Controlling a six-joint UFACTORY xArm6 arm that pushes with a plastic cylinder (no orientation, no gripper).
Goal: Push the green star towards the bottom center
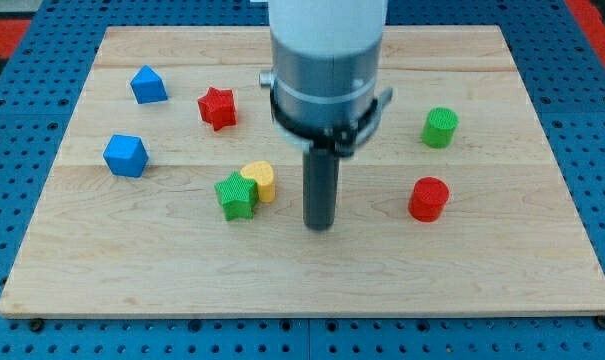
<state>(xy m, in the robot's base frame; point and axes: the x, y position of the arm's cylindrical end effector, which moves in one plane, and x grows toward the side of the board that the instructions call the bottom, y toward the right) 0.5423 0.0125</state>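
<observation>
The green star (236, 195) lies left of the board's middle, touching a yellow heart-shaped block (260, 180) on its upper right. My tip (320, 226) rests on the wooden board (312, 270) to the right of both, a little lower than the star, with a clear gap between it and the yellow block.
A red star (218, 107) and two blue blocks (148, 85) (125, 155) sit at the upper left. A green cylinder (440, 127) and a red cylinder (428, 198) stand at the right. The arm's body hides the board's top middle.
</observation>
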